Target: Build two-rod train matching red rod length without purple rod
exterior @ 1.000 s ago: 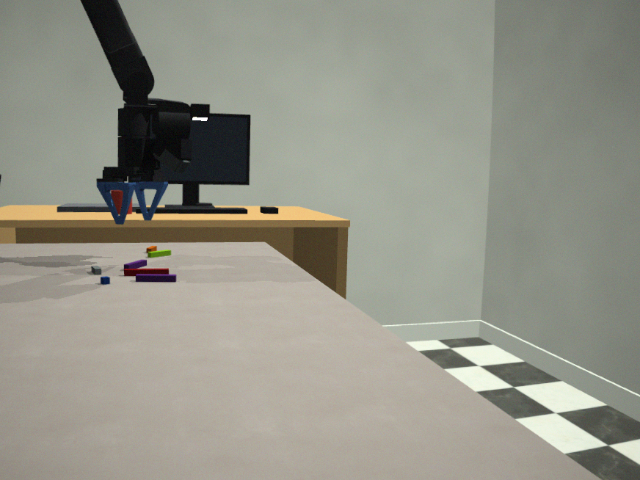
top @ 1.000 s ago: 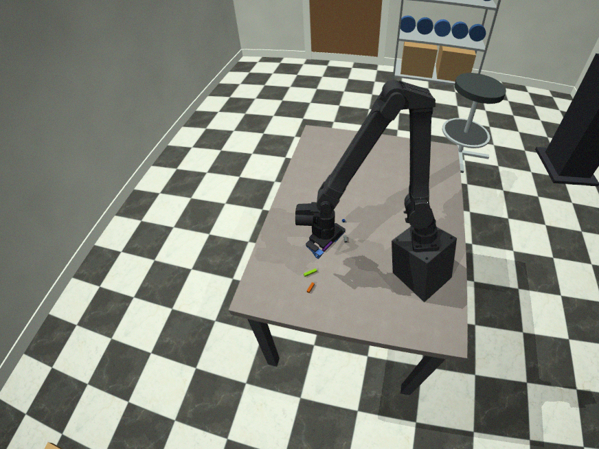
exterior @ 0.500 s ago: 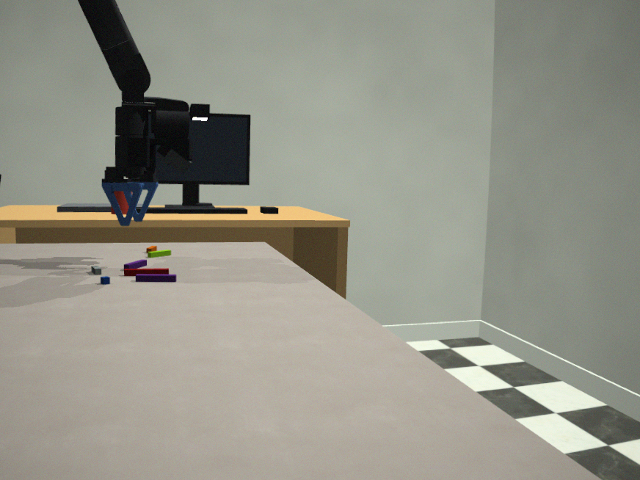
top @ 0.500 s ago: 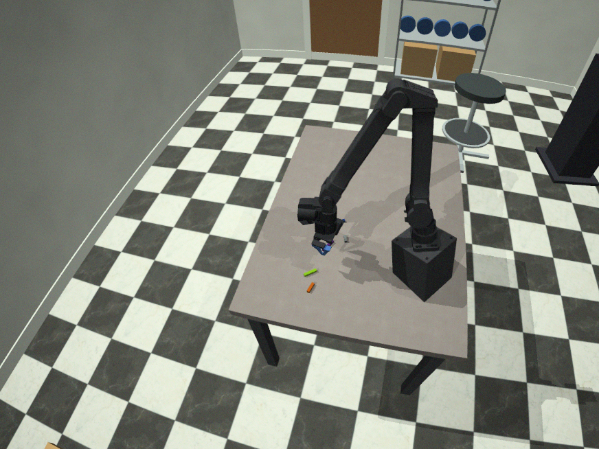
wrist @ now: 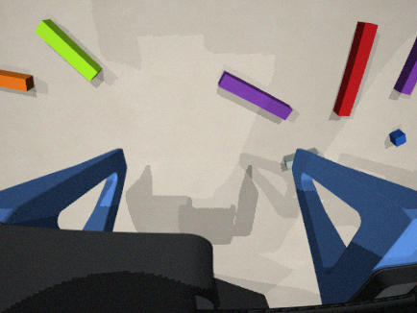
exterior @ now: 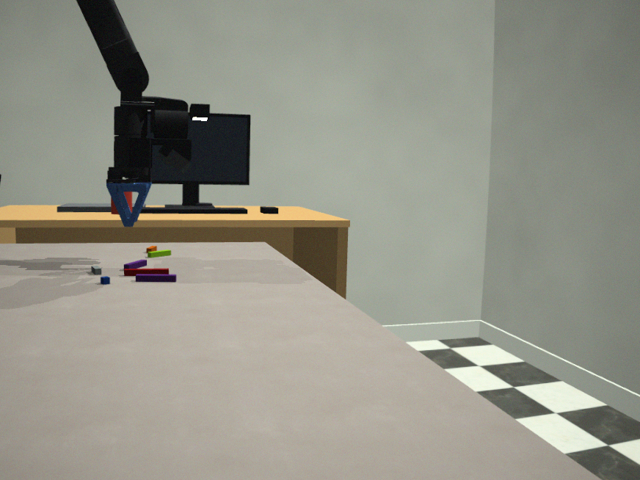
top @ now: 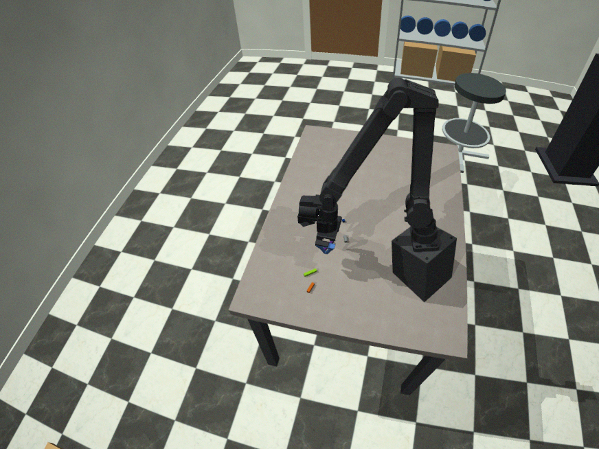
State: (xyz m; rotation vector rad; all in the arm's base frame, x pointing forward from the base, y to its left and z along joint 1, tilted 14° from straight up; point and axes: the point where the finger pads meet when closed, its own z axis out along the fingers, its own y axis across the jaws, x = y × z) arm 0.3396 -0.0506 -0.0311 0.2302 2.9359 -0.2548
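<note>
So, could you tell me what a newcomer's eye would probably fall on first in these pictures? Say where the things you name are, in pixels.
Probably the big black arm (top: 363,145), arching over the table (top: 387,318) (exterior: 310,387) from its dark block-shaped base. Next, perhaps, the open gripper (wrist: 209,157) with its blue triangular fingers, hanging above the tabletop. Then the bright lime rod (top: 310,272) (exterior: 158,253) (wrist: 68,50), lying near the orange one (top: 310,287) (exterior: 151,249) (wrist: 15,81).

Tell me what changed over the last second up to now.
The gripper turned, its jaws now overlapping in the exterior view, and shifted slightly left there. Nothing was taken hold of or let go. The red rod, lime rod, orange rod, grey rod and blue rod stayed put.
</note>
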